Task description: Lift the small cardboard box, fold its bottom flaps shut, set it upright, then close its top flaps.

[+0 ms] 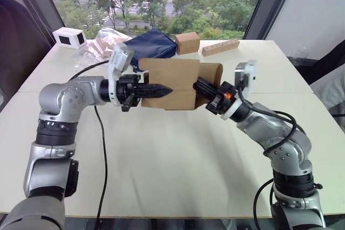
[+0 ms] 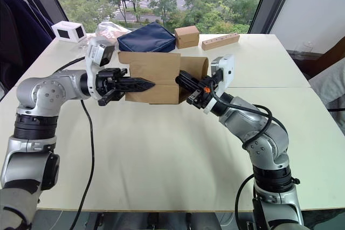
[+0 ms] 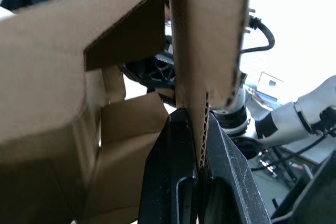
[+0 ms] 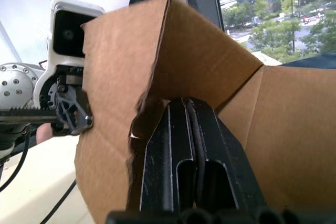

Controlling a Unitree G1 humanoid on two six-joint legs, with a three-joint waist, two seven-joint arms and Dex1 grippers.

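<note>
The small cardboard box [image 1: 172, 76] hangs above the table, lying on its side between my two grippers. My left gripper [image 1: 164, 89] is shut on one of its cardboard panels; in the left wrist view the corrugated edge [image 3: 202, 145] sits clamped between the black fingers [image 3: 173, 171]. From the other side, my right gripper [image 1: 198, 84] is shut with nothing between its fingers [image 4: 173, 150], its tips against the inner fold of the box's open end. A flap [image 1: 211, 74] sticks out behind that gripper. The box's open ends show loose flaps [image 3: 131, 119].
At the far edge of the white table [image 1: 172, 160] lie another small brown box [image 1: 187, 42], a long tan bar [image 1: 220, 47], a navy pouch [image 1: 153, 44], crumpled plastic [image 1: 99, 44] and a white device [image 1: 70, 37]. A black cable [image 1: 102, 149] crosses the table's left side.
</note>
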